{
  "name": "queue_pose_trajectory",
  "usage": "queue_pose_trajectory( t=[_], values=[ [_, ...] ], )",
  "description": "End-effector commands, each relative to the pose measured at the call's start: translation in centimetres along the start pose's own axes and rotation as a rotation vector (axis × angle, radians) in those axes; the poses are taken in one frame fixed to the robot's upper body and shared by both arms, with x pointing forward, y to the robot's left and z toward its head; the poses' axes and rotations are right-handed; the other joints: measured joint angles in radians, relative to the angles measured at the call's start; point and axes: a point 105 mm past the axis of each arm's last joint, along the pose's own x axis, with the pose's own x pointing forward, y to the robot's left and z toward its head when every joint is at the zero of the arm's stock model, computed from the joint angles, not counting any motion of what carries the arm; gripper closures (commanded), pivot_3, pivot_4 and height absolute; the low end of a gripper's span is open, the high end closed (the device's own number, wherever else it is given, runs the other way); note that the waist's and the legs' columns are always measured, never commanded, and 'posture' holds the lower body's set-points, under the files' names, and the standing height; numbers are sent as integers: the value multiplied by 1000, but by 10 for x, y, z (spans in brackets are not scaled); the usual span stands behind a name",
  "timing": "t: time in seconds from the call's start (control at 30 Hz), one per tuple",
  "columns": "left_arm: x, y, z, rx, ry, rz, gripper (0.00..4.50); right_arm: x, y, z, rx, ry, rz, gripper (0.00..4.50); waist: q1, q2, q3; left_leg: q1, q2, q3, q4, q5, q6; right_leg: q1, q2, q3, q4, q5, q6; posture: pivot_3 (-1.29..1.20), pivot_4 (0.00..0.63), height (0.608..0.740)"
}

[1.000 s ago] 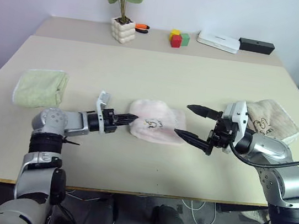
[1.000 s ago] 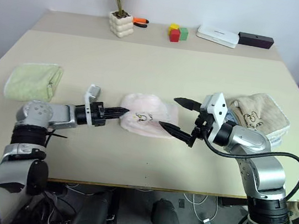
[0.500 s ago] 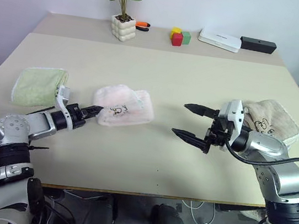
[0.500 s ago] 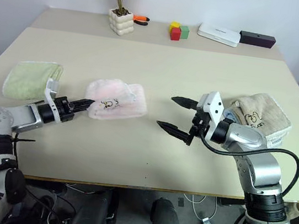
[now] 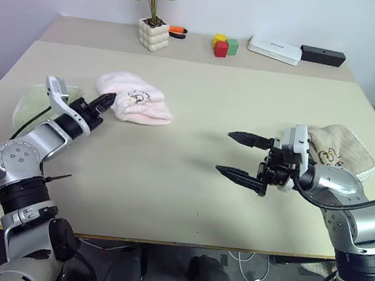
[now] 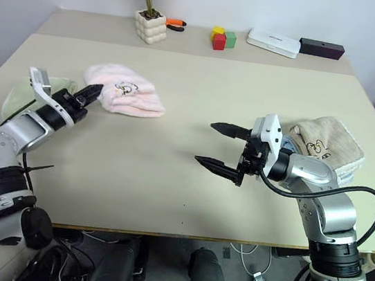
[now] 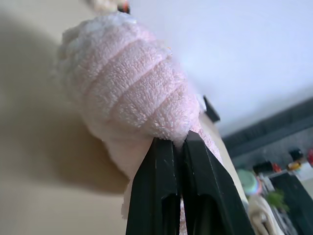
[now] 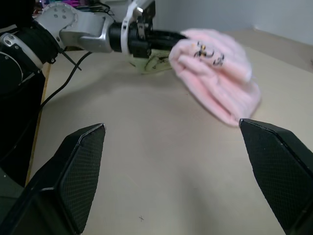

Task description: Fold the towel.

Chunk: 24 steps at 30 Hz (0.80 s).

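The towel (image 5: 135, 97) is a pale pink terry bundle, folded into a thick wad with a small dark embroidered mark on top. It sits at the left of the table, one end lifted. My left gripper (image 5: 107, 99) is shut on the towel's near left edge, and the left wrist view shows the two black fingers (image 7: 168, 188) pressed together into the pink terry (image 7: 127, 93). My right gripper (image 5: 241, 156) hovers open over bare tabletop at the right, well apart from the towel. Its fingers (image 8: 73, 171) spread wide in the right wrist view, with the towel (image 8: 217, 73) beyond them.
A light green folded towel (image 5: 31, 100) lies at the table's left edge behind my left arm. A beige towel (image 5: 343, 152) sits at the right edge. At the back stand a potted plant (image 5: 156, 7), coloured blocks (image 5: 223, 46), a white box (image 5: 275, 51) and a black box (image 5: 323, 56).
My left gripper has carried the towel from the table's middle to the left and farther back, raising it. The right gripper has stayed open in the same place.
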Motion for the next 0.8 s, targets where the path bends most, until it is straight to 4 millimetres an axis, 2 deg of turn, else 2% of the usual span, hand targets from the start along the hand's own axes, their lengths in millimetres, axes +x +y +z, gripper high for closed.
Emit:
queue_pose_trajectory(
  t=[0.03, 0.33, 0.53, 0.8],
  values=[
    [-3, -12, 42, 93, -122, -20, 4473, 2, 1, 10, -41, -25, 12, 0, 0, 0, 0, 0, 0, 0, 0, 0, 0, 0, 0, 0, 0, 0, 0, 0, 150, 735],
    [-13, -8, 108, 219, -241, 3, 4473, -1, -2, 12, -32, -29, 15, 0, 1, -1, 0, 0, 0, 1, 0, 0, 0, 0, 0, 0, 0, 0, 0, 0, 150, 735],
    [-14, -3, 127, 266, -267, -5, 4473, 4, -2, 12, -31, -38, 24, 0, 2, -1, 1, 0, 0, 1, 0, 0, 0, 0, 0, -1, 0, 0, 0, 0, 150, 735],
    [-15, -7, 157, 332, -321, -15, 4473, 6, -3, 13, -35, -38, 30, 0, 1, -2, 1, -1, 1, 1, 0, 0, 0, -1, 1, -1, 0, 0, 0, 0, 150, 735]
  ],
)
